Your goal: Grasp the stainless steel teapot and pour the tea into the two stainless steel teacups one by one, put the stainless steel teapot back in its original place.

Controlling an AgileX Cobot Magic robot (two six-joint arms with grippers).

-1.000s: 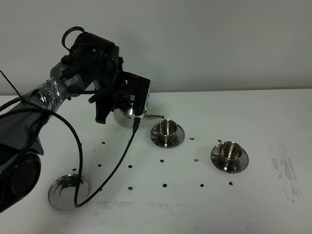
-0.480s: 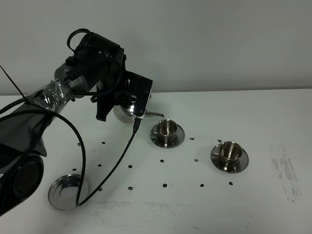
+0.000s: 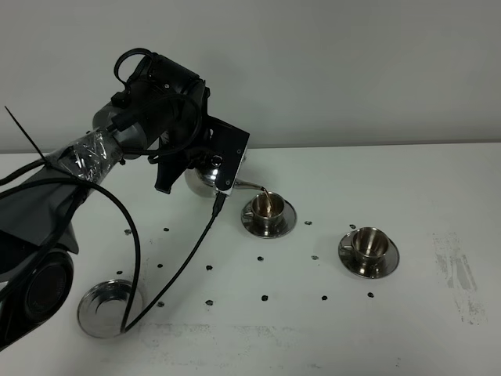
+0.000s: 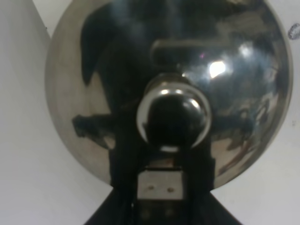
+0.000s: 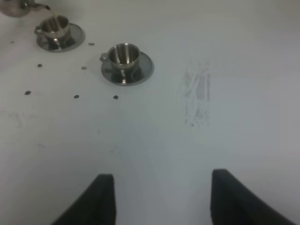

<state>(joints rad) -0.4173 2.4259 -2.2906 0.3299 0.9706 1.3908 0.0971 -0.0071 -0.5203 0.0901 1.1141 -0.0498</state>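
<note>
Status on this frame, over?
Left end effector shut on teapot, right end effector open, idle. Teapot tilted, tea running into teacup under spout; other teacup not yet poured. Only dark specks between the cups.

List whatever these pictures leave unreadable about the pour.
- Fill level of the teacup under the spout: too small in exterior high, blurred in right wrist.
- Handle of the stainless steel teapot: hidden behind the left arm, exterior high.
- Its spout: cut off in left wrist; the body fills the frame.
- Contents of the other teacup: too small in both.
</note>
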